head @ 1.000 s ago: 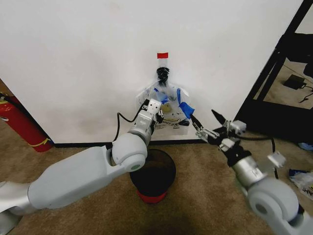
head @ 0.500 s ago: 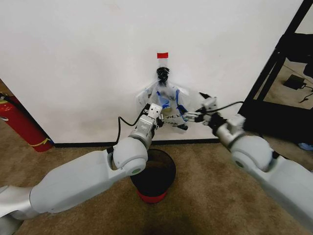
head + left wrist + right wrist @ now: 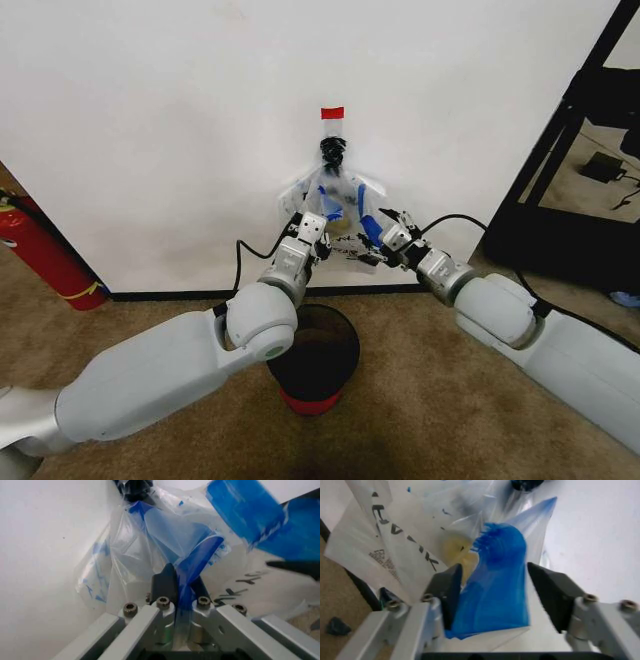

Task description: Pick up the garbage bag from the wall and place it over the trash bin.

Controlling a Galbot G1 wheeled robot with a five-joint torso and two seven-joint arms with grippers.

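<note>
1. Our right claw (image 3: 385,238), which a second earlier hung open well out from the wall (image 3: 150,120), had swung in to the bag (image 3: 345,200); its fingers (image 3: 447,588) stood wide with a blue patch between them, not yet pinched.
2. Our left claw (image 3: 318,222) stayed where it was, clamped narrow on a blue fold of the bag.
3. The bag still hung from the hook (image 3: 332,150), just above the bin (image 3: 312,355) on the floor.
4. With both sides nearly held, lifting it off looked close.
5. Our left arm covered part of the bin, and the bag's mouth was probably bunched; we could not tell.
</note>
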